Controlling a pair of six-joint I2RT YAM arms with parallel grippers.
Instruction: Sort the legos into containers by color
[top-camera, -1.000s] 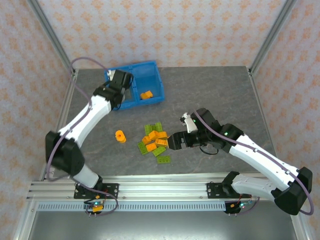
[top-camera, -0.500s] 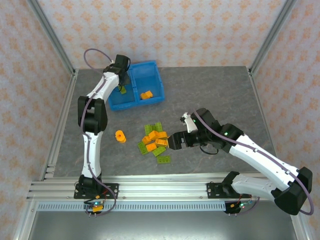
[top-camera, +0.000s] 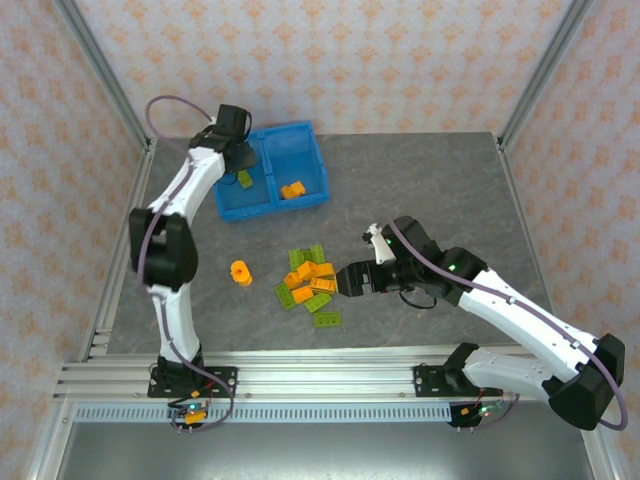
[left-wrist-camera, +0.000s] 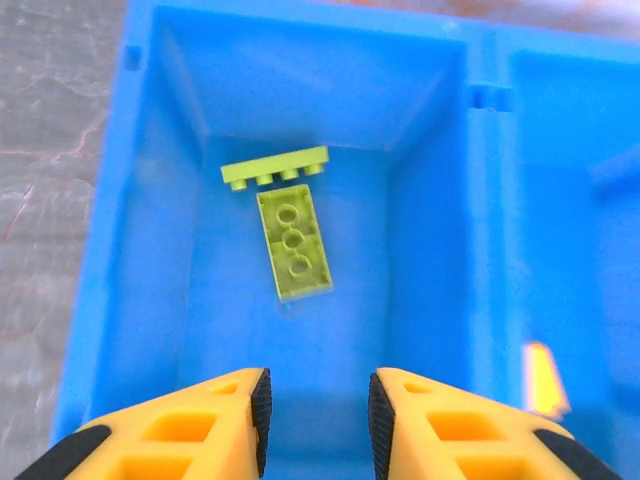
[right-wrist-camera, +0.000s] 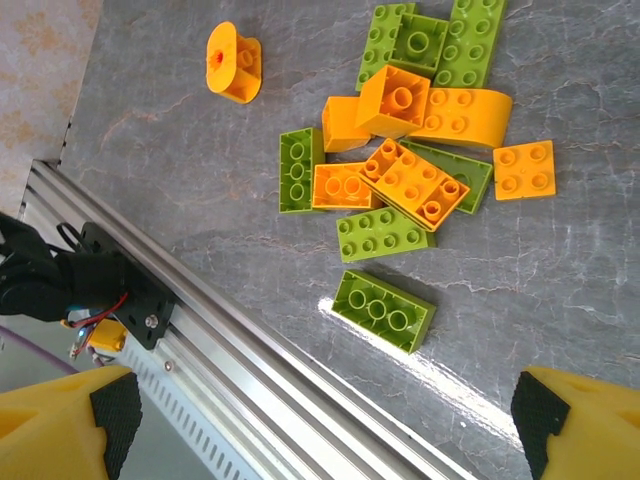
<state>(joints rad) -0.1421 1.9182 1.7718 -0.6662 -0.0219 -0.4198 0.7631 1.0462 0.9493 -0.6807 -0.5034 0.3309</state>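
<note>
Both empty, left hand (left-wrist-camera: 318, 395) narrowly parted, right hand (right-wrist-camera: 320, 415) wide

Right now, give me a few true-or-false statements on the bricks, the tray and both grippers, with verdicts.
1. Two lime green bricks lie in the tray compartment below the left gripper. True.
2. The left gripper holds a brick. False: it is open and empty.
3. The round orange piece is in the tray. False: it lies on the table, apart from the pile.
4. The right gripper is open. True.
</note>
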